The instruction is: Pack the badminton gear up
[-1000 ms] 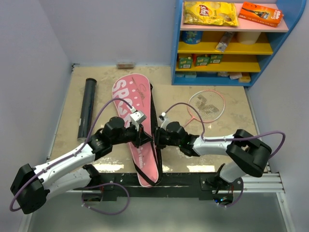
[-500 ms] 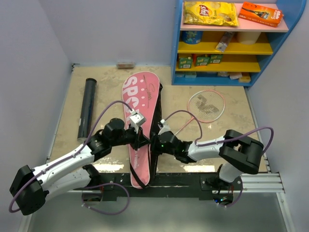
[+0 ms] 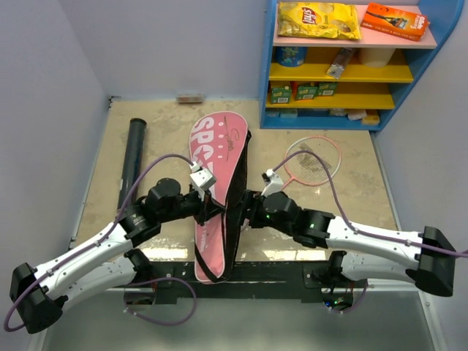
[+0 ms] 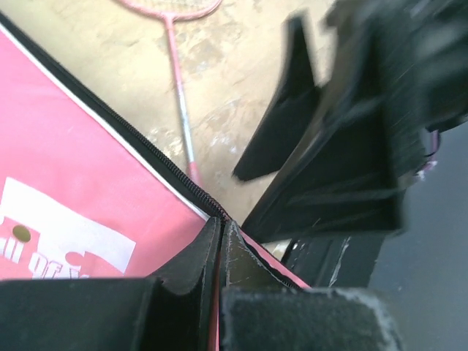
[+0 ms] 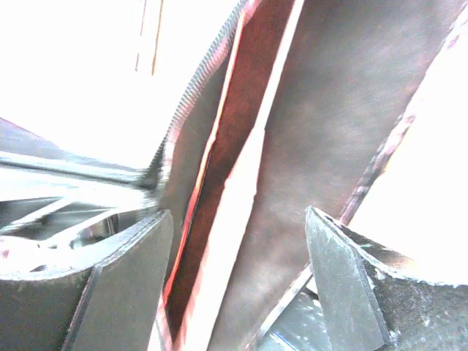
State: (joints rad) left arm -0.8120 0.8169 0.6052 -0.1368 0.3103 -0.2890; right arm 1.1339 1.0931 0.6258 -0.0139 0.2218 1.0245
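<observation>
The pink racket-shaped bag (image 3: 208, 157) lies lengthwise in the middle of the table, its black zip edge facing right. My left gripper (image 3: 218, 212) is shut on that zip edge (image 4: 186, 183), the fingers (image 4: 197, 256) pressed together over the fabric. My right gripper (image 3: 247, 216) stands open just right of the bag. Its fingers (image 5: 124, 285) are wide apart, and the bag's dark edge (image 5: 241, 146) runs between them untouched. A pink-framed racket (image 3: 313, 161) lies flat to the right; its shaft (image 4: 179, 110) shows in the left wrist view. The long black tube (image 3: 131, 162) lies at the left.
A blue shelf unit (image 3: 267, 66) with yellow shelves stands at the back right, with a yellow snack packet (image 3: 318, 20) and an orange box (image 3: 395, 20) on top. A small object (image 3: 190, 97) lies by the back wall. Walls close in on both sides.
My right gripper has opened and let go of the bag's edge, and the right arm has stretched out rightward. The bag's top has swung to the right. The left gripper keeps its hold.
</observation>
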